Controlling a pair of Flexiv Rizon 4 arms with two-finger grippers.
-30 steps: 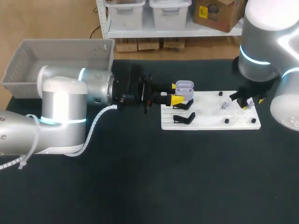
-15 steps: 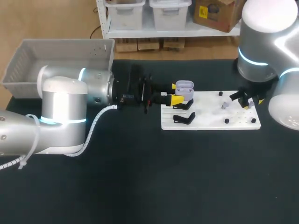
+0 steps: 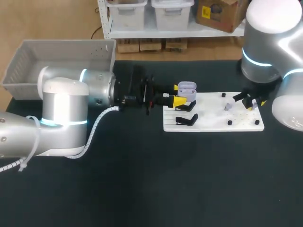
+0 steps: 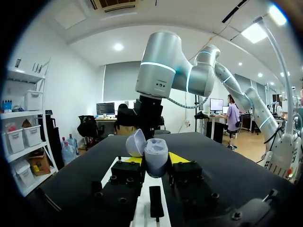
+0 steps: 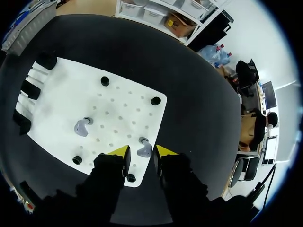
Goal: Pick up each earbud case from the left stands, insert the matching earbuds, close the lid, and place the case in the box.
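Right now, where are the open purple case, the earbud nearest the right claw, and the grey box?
open case (image 4: 155,158), left wrist view, its lower shell.
earbud (image 5: 144,150), right wrist view, its rounded body.
grey box (image 3: 102,51), head view, its side wall.

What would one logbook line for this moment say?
left gripper: shut on open-lidded earbud case | right gripper: shut on earbud at board | other earbud: on board

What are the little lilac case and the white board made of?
The earbud case looks like smooth, matte lilac plastic: soft, even sheen, rounded moulded shell. The white board seems rigid plastic or painted sheet, flat with rows of small holes; which one, the look leaves open.
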